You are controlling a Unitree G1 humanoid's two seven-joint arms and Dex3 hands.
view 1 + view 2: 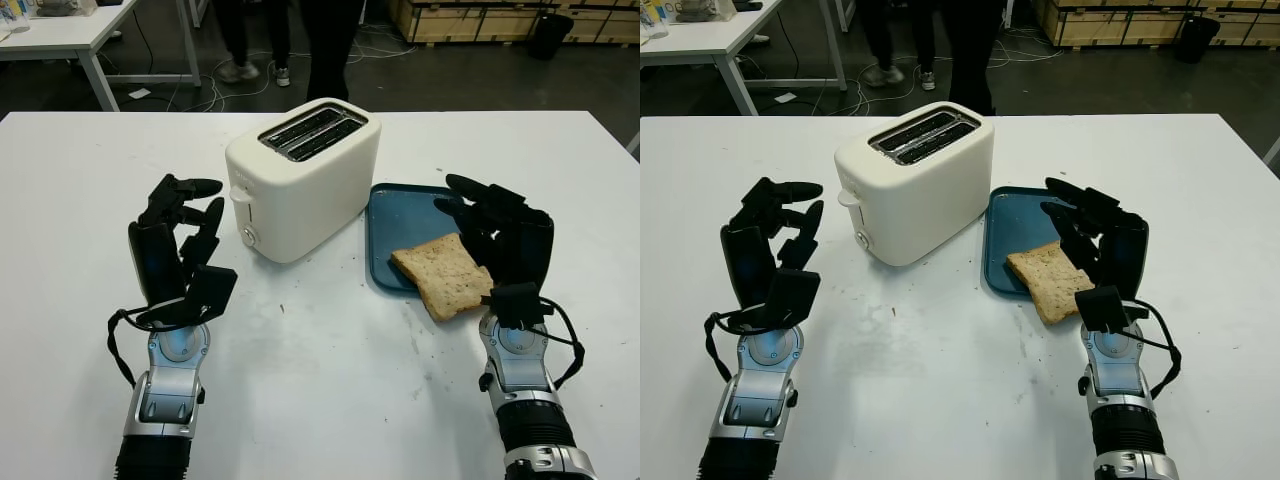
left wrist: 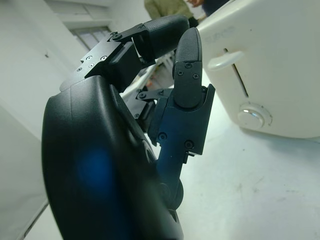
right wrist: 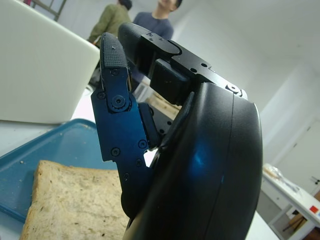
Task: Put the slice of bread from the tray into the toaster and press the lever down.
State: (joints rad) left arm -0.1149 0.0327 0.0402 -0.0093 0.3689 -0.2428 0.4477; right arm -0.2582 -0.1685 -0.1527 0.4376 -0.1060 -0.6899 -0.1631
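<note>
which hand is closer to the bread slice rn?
Right. The right hand is open right beside the bread slice on the tray; the left hand is nearly closed, on the far side of the toaster.

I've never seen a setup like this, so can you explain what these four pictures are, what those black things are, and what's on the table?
The black things are a humanoid robot's two three-finger hands. Two pictures come from cameras in its head, looking down at a white table; the other two come from cameras at its wrists, very close to each hand. On the table stand a white toaster with its lever up, and a blue tray with a slice of bread hanging over its near edge. The left hand is nearly closed beside the toaster; the right hand is open beside the bread. Nothing is held.
</note>
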